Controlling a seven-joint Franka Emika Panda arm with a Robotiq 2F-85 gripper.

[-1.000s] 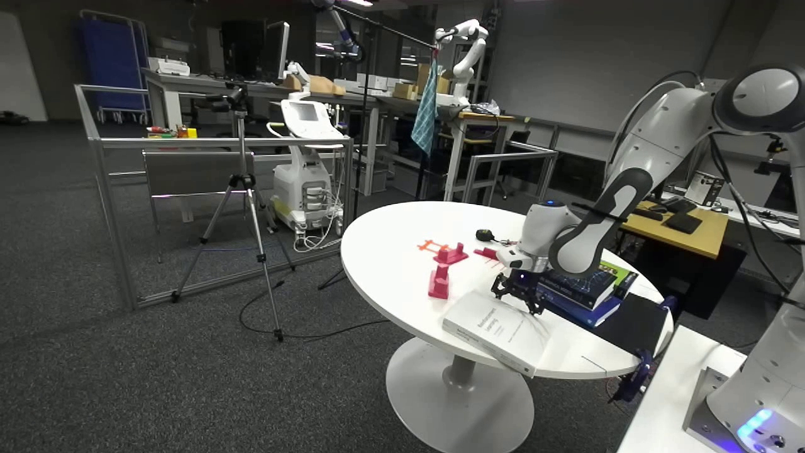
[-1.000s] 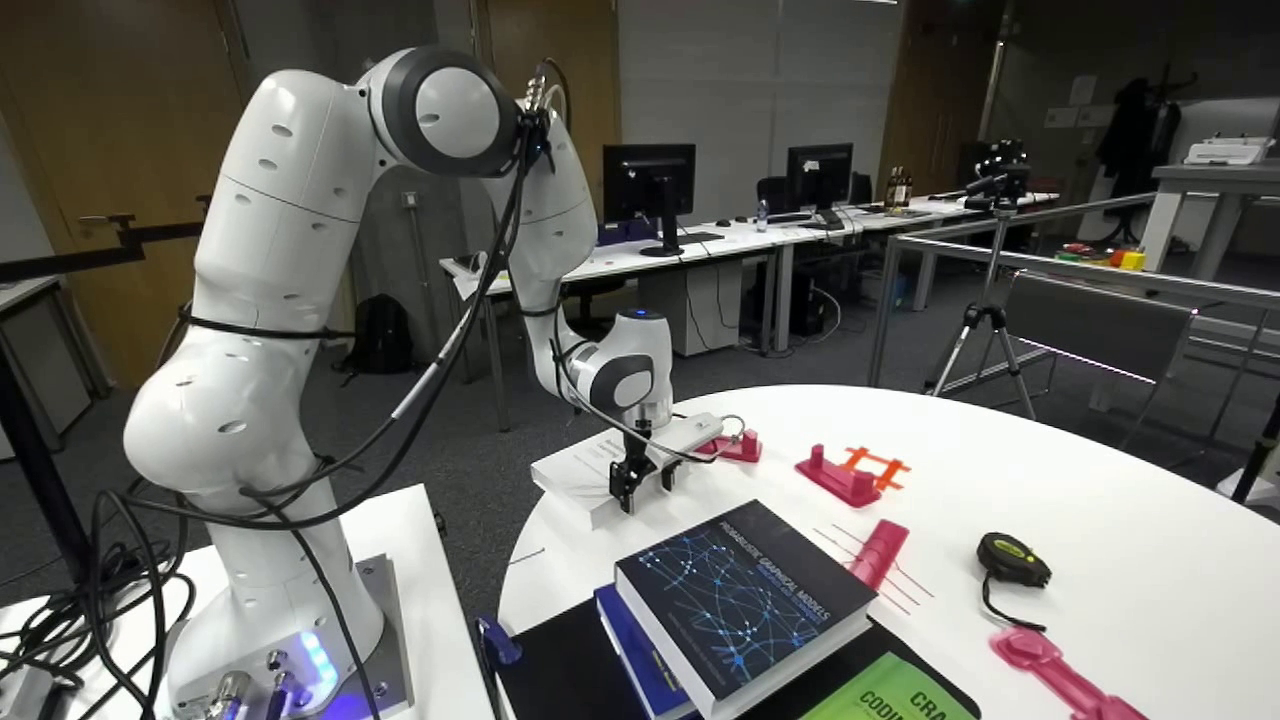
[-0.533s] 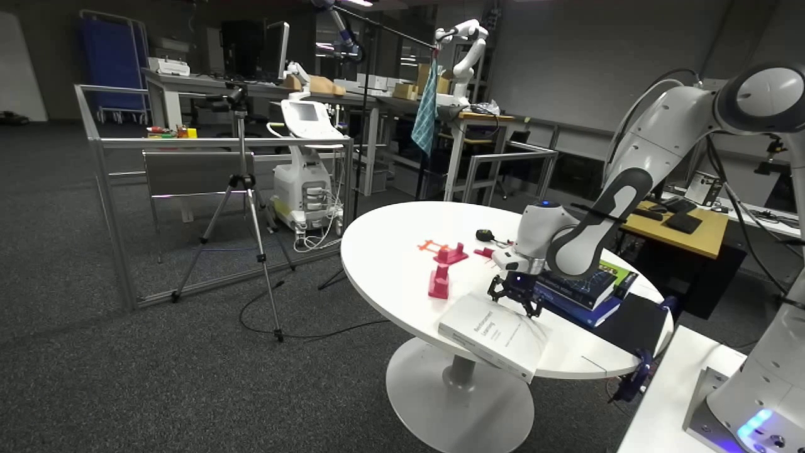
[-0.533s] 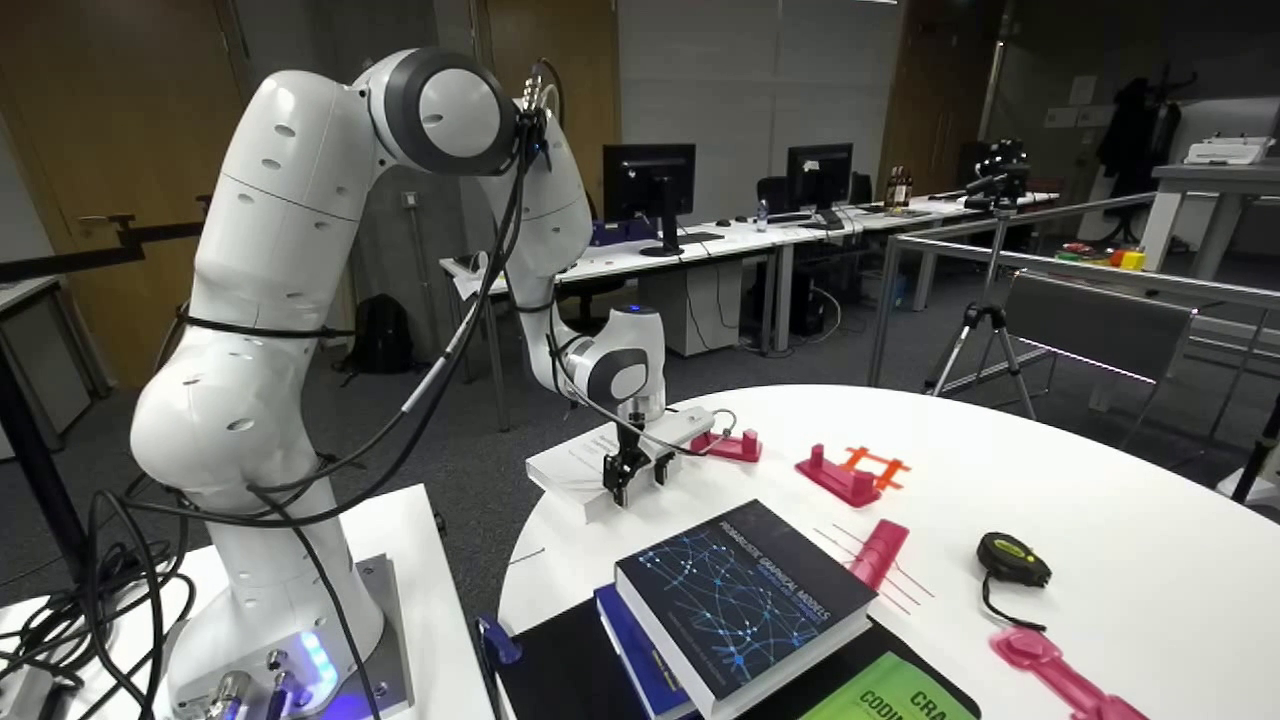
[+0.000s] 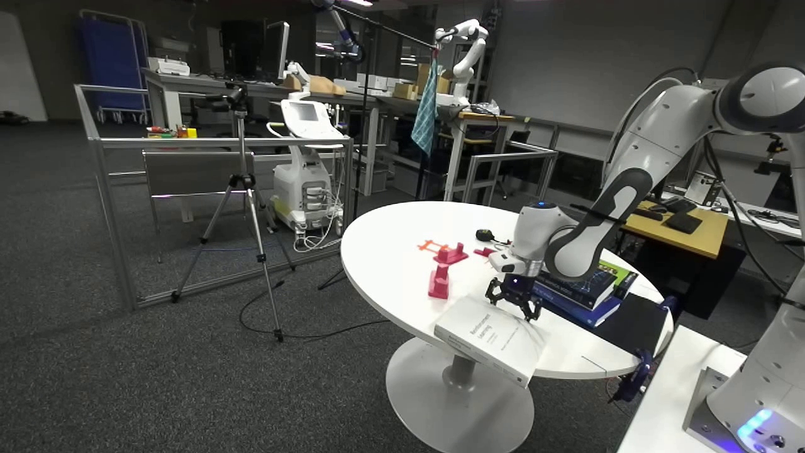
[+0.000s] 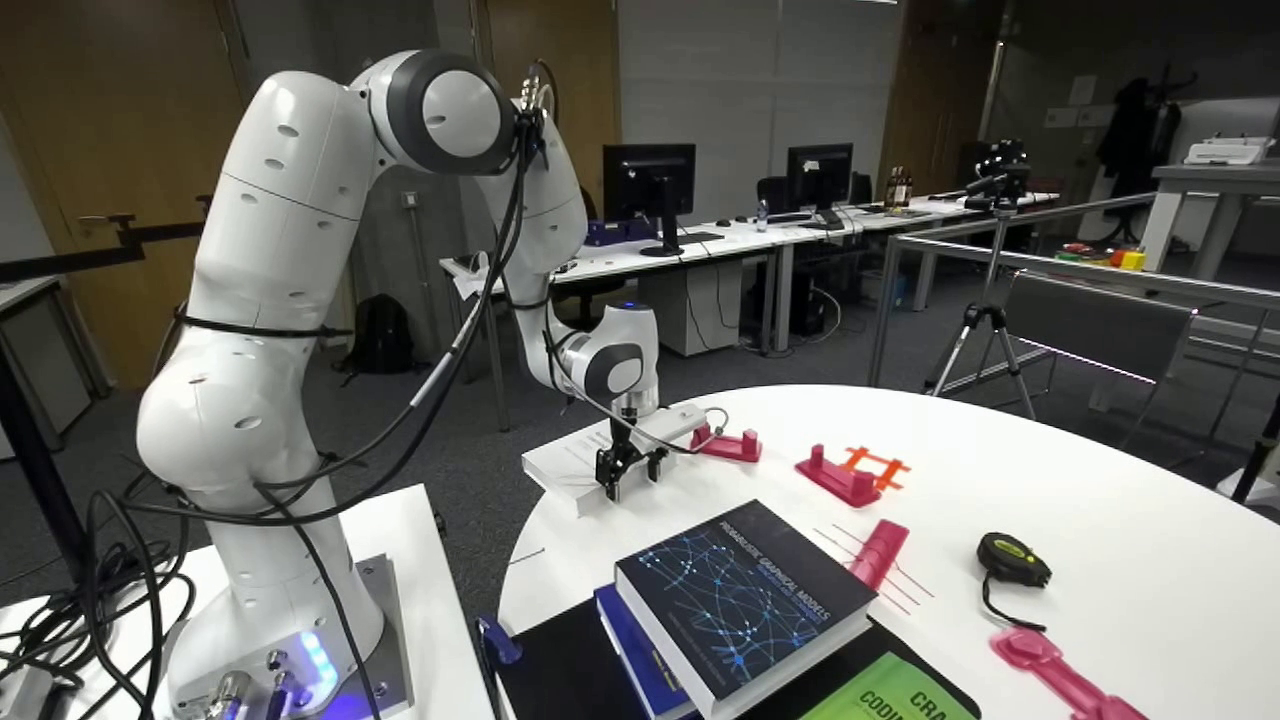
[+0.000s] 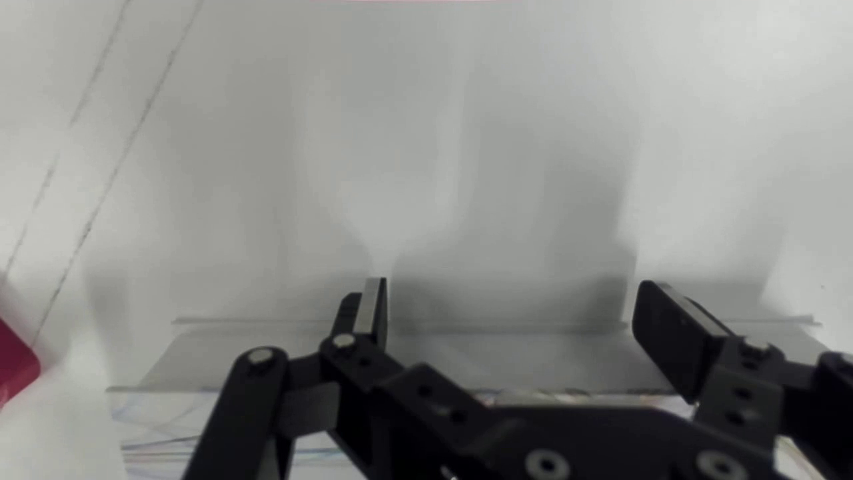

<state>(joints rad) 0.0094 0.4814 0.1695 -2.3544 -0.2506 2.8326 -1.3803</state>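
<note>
My gripper [image 5: 510, 309] stands open, low over the round white table [image 5: 390, 251], with nothing gripped between its fingers. Its fingertips are at the long side of a thick white book [image 5: 487, 336], titled Reinforcement Learning, and seem to press against it. This book lies flat, with one corner out past the table's rim. In an exterior view the gripper [image 6: 634, 484] covers part of the same book [image 6: 565, 460]. The wrist view has the gripper [image 7: 510, 293] with its jaws wide apart and the book's cover [image 7: 156, 427] below, partly hidden by the gripper body.
A stack of books, a dark one [image 6: 745, 610] on a blue one, rests beside a green book [image 6: 890, 690] on a black mat. Red printed parts [image 5: 439, 282], an orange frame [image 5: 434, 246] and a tape measure [image 6: 1012, 560] lie on the table. Blue clamps [image 5: 638, 374] grip the rim.
The gripper and the white book have slid together a little, away from the book stack and further over the table's rim. The jaws have stayed open; the other objects have not moved.
</note>
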